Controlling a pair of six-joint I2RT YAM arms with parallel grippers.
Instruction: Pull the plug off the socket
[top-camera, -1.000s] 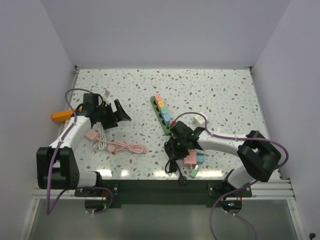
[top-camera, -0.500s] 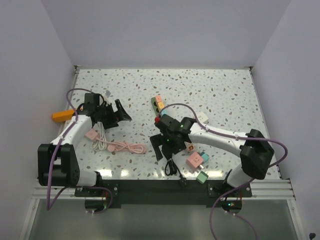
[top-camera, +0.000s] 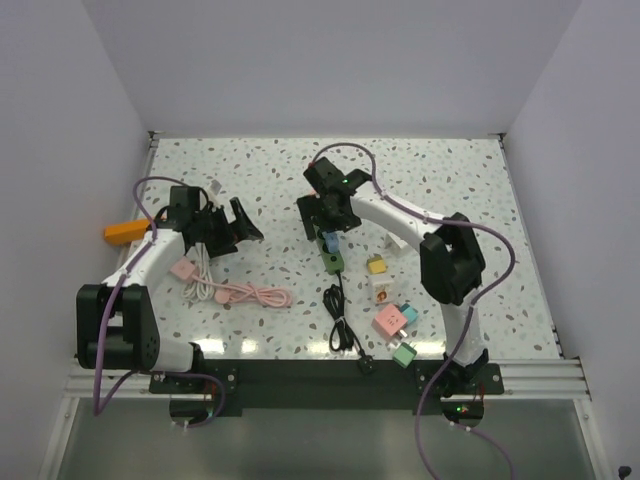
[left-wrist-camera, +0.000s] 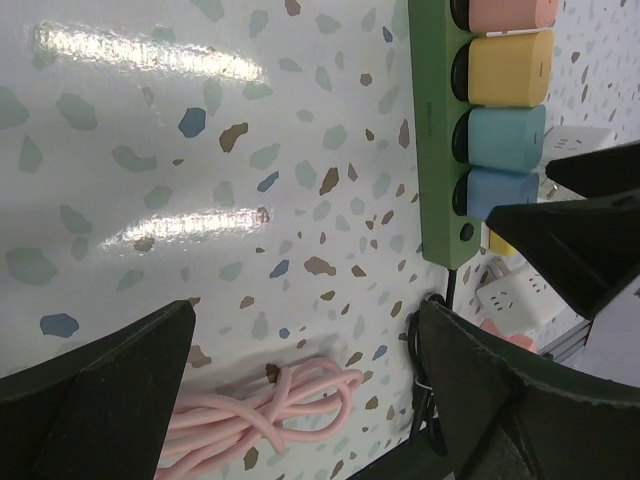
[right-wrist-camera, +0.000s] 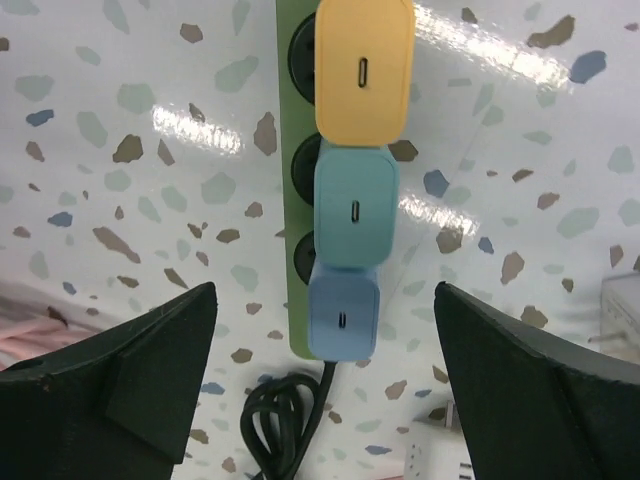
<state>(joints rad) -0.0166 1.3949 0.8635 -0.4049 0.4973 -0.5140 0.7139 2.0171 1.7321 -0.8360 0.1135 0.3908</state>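
Terrazzo, white with coloured flecks, covers the table that fills most of the overhead view. We see the right arm stretched far across it toward the middle, so that its wrist hangs directly over the green power strip, the socket bar of this task. The left arm is folded at the left side, well apart from the strip. We judge it is parked there to leave the other arm room. The left gripper is spread wide and holds nothing, and a coiled pink cable lies on the table near it.

The strip lies lengthwise down the middle of the table, its black cord coiled at the near end. The right gripper is also spread wide and empty, with one finger on each side of the strip, touching neither the strip nor any plug. To us, that straddling stance looks like the setup for a pinch across a plug's sides.

Four chargers are seated in a row: a pink plug farthest from the cord, then a yellow plug, a teal plug, and a blue plug nearest the cord. The blue one sits between the fingertips, so we take it as the likely target. Several loose adapters lie beside the cord, in no socket.
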